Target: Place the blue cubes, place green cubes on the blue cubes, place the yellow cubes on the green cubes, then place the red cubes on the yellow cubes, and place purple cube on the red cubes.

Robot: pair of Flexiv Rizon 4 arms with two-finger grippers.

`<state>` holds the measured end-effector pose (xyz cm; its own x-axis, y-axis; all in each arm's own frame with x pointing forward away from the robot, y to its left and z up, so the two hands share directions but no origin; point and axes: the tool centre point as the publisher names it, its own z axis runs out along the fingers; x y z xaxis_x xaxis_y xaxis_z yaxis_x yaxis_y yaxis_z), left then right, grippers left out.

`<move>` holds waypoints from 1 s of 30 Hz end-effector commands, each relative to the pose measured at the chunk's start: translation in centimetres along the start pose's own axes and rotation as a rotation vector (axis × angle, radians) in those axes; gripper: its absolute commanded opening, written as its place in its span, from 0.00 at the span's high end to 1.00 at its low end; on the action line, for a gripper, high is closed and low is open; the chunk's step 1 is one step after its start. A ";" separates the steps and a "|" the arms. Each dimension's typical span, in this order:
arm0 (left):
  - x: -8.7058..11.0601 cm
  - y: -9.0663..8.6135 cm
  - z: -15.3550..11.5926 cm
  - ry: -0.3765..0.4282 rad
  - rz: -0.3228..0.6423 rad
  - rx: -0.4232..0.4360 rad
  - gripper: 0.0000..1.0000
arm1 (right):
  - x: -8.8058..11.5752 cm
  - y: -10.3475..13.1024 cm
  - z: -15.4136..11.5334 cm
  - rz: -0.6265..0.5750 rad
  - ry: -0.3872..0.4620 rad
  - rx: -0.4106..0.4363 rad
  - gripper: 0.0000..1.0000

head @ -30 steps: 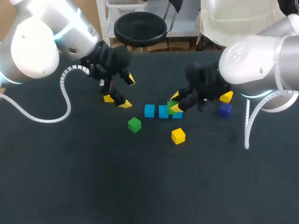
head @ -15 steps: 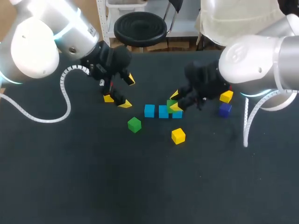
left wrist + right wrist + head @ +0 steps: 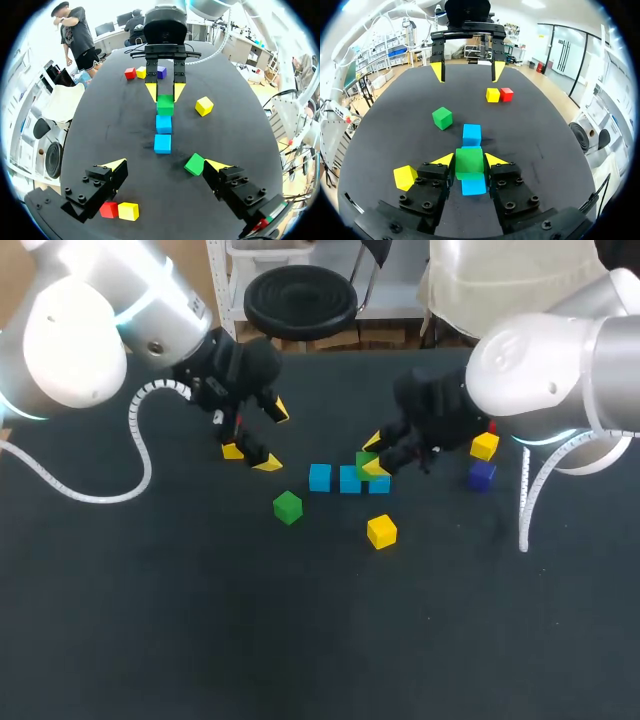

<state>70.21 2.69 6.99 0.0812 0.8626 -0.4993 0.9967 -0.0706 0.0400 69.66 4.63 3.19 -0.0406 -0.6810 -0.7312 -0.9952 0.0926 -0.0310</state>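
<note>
From above, the blue cubes (image 3: 320, 477) lie in a row and my right gripper (image 3: 374, 457) pinches a green cube (image 3: 364, 464) over the gap between the middle and end ones; from my left wrist, my left gripper (image 3: 166, 164) hangs spread and empty beside the other green cube (image 3: 194, 164); from my right wrist, a yellow cube (image 3: 493, 95) and a red cube (image 3: 506, 94) lie unstacked.

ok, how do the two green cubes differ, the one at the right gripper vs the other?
The right gripper has both fingers on the gripped green cube; nothing touches the loose green cube. The gripped green cube is over the gap between the row's middle and end blue cubes; the loose green cube lies on the table beside the row. The gripped one squares with the row; the loose one is turned askew. Both look the same colour and size.
</note>
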 end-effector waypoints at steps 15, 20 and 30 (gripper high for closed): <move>0.1 0.0 0.0 -0.004 0.003 0.000 0.00 | 0.1 -0.5 0.2 0.000 -0.004 -0.003 1.00; 0.1 0.0 0.0 -0.004 0.003 0.000 0.00 | 0.2 -0.6 0.2 -0.001 -0.008 -0.003 1.00; 0.1 0.0 0.0 -0.004 0.003 0.000 0.00 | 0.2 -0.8 0.3 -0.004 -0.011 -0.006 1.00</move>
<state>70.22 2.69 6.99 0.0812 0.8626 -0.4993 0.9967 -0.0706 0.0400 70.27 4.64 2.98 -0.0364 -0.6761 -0.7359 -0.9955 0.0894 -0.0329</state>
